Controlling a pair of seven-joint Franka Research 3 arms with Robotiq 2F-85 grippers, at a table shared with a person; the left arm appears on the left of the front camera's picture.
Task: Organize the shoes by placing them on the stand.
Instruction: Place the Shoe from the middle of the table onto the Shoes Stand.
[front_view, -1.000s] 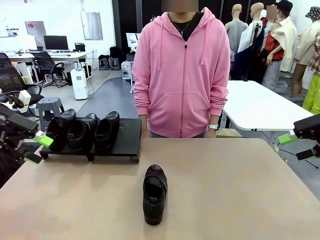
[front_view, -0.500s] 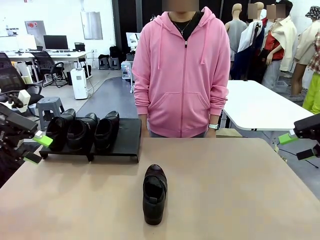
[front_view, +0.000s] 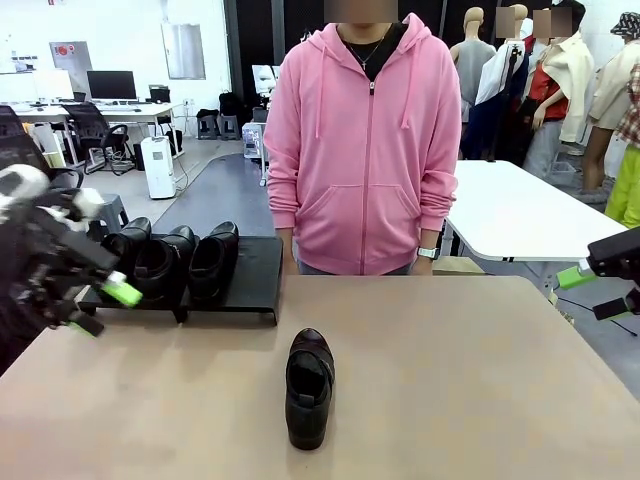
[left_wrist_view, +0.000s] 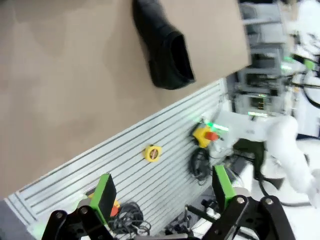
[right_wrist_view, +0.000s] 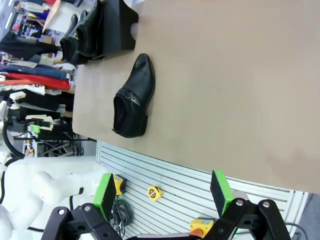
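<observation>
One glossy black shoe (front_view: 310, 388) lies alone on the tan table, toe pointing toward the person; it also appears as the loose shoe (left_wrist_view: 162, 47) and the loose shoe (right_wrist_view: 132, 100). Three more shoes (front_view: 170, 262) sit side by side on the left part of the low black stand (front_view: 255, 275) at the table's far left; the stand (right_wrist_view: 119, 22) shows again at the top of the right wrist view. My left gripper (front_view: 103, 308) hovers open by the table's left edge, in front of the stand, its fingers (left_wrist_view: 105, 192) bare. My right gripper (front_view: 592, 293) hangs open off the table's right edge, with its fingers (right_wrist_view: 220, 190) holding nothing.
A person in a pink hoodie (front_view: 365, 150) stands at the far edge, hands down. The stand's right part is bare. The table (front_view: 480, 380) is open around the loose shoe. Below the near edge run a slatted rail (right_wrist_view: 175, 182), cables and a yellow emergency button (left_wrist_view: 202, 135).
My left arm has swung to the right, toward the table and the stand. The right arm, the shoes and the person have not moved.
</observation>
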